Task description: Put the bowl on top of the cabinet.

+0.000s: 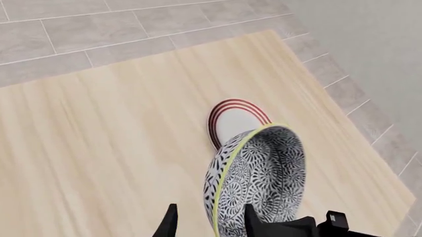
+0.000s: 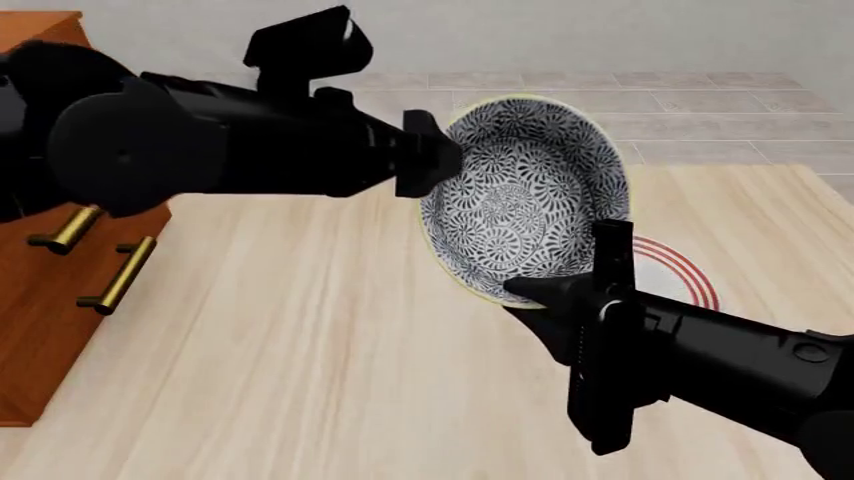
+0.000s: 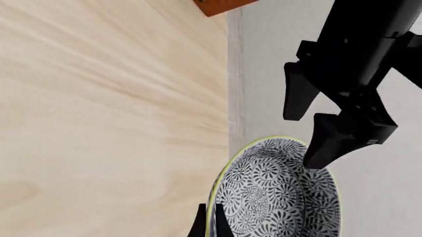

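Observation:
The blue-and-white patterned bowl (image 2: 527, 195) hangs tilted on edge above the table, its opening toward the front camera. My right gripper (image 2: 527, 292) is shut on the bowl's lower rim; in the right wrist view its fingertips (image 3: 199, 228) pinch the pale rim of the bowl (image 3: 277, 197). My left gripper (image 2: 434, 165) is open at the upper left rim. In the left wrist view its two fingers (image 1: 171, 222) stand apart on either side of the wall of the bowl (image 1: 264, 173). The reddish-brown cabinet (image 2: 40, 290) stands at the far left.
A flat white plate with red rings (image 2: 674, 275) lies on the table under and behind the bowl, also visible as the plate (image 1: 234, 121). The cabinet's brass handles (image 2: 118, 275) face the table's middle. A corner of the cabinet (image 3: 224, 6) shows. Grey floor tiles lie beyond the table edge.

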Motion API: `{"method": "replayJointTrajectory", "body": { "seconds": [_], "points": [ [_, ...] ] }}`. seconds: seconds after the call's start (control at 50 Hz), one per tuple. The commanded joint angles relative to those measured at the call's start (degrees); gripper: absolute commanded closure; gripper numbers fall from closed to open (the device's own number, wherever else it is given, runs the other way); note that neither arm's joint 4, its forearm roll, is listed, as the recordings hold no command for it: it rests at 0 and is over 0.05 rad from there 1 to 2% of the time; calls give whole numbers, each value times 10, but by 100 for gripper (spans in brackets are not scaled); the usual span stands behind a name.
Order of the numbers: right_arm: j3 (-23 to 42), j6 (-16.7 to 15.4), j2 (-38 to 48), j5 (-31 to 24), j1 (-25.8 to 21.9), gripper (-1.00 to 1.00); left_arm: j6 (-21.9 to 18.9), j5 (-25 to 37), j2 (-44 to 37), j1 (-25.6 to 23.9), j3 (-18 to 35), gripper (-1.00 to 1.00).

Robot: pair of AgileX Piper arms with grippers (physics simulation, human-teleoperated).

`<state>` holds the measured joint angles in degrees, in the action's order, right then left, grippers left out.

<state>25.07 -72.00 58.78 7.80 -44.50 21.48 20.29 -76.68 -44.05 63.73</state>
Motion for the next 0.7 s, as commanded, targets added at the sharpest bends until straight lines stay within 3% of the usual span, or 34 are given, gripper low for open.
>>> {"method": "replayJointTrajectory", "body": {
  "seconds": [0.02,0.56,0.58,0.7],
  "points": [
    [3,0,0,4,0,100,-2,-10,-12,5,-2,-100],
    [3,0,0,4,0,100,-7,-34,-39,1,-7,-100],
    [3,0,0,4,0,100,-5,-34,-39,0,-6,100],
    [3,0,0,4,0,100,-8,-39,-39,0,-10,100]
  ]
}}
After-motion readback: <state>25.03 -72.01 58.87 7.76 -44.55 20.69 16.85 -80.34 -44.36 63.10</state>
